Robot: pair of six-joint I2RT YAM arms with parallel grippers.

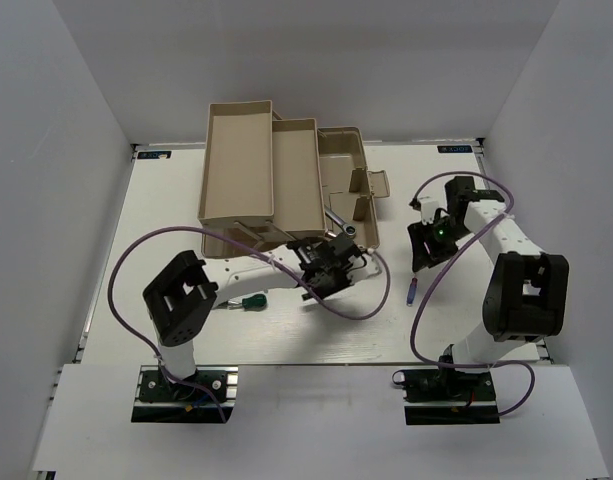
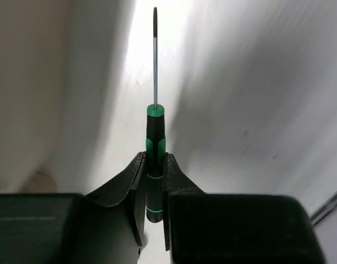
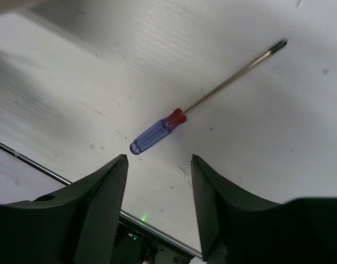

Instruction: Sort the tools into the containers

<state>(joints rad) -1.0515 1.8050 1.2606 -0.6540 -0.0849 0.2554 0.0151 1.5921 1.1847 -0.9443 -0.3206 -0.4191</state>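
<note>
The left fingers (image 2: 130, 179) clamp a green-banded screwdriver (image 2: 155, 124) by its handle near the toolbox (image 1: 241, 170), while the right fingers (image 3: 108, 187) hover apart over the blue screwdriver (image 3: 154, 135) lying on the table (image 3: 256, 137).

The toolbox (image 1: 346, 165) is filling the far middle of the worktop (image 1: 166, 210), its stepped trays (image 1: 241, 160) walling off that side. Open worktop is lying all round the red/blue-handled screwdriver (image 3: 156, 136), giving the right pincer (image 3: 158, 160), its fingers spread, free passage. A purple cable (image 1: 358, 317) is looping across the near middle, hanging from the left arm above the surface.
</note>
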